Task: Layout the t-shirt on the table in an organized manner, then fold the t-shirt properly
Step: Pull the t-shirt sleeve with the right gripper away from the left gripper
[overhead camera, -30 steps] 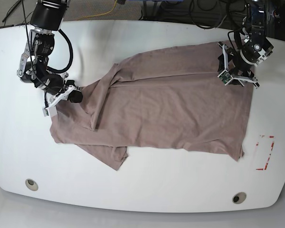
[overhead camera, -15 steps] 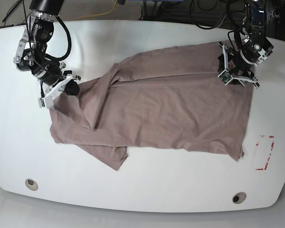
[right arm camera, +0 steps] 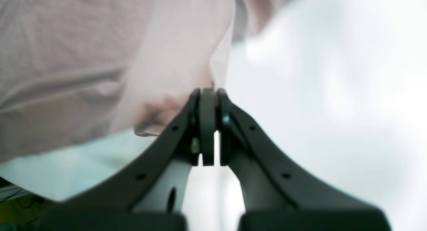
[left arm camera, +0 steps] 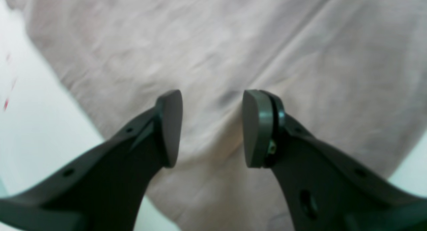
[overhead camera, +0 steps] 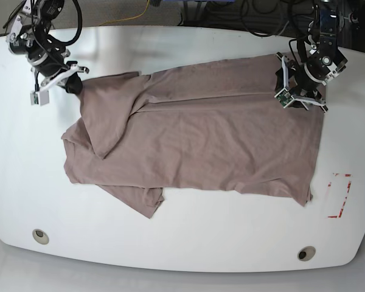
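No writing shows. The t-shirt (overhead camera: 201, 134) lies mid-tabletop (overhead camera: 188, 243). The right hand (overhead camera: 73, 85) pinches its far-left edge; the left hand (overhead camera: 298, 97), jaws parted, hovers over its far-right corner.

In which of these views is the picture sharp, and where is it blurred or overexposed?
Base view: sharp, evenly lit; the t-shirt and table are clear. Left wrist view: the fabric is soft and out of focus, the left hand sharper. Right wrist view: the table washes out to white on the right; the right hand is fairly sharp.
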You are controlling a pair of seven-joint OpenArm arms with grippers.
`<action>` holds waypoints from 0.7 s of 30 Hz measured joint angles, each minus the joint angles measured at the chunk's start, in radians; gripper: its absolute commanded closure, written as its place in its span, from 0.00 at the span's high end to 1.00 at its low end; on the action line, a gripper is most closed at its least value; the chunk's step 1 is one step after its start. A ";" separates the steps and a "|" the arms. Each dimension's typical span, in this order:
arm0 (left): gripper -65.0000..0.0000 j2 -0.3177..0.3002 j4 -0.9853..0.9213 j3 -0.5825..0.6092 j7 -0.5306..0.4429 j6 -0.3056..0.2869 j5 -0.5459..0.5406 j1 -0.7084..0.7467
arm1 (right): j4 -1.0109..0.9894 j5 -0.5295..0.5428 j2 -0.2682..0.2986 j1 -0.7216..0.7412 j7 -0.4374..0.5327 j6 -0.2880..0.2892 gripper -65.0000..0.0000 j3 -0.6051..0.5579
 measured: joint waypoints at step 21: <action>0.42 -0.003 0.000 -0.001 0.003 0.000 0.002 0.001 | 0.028 0.079 -0.157 -0.256 0.006 0.000 0.00 0.033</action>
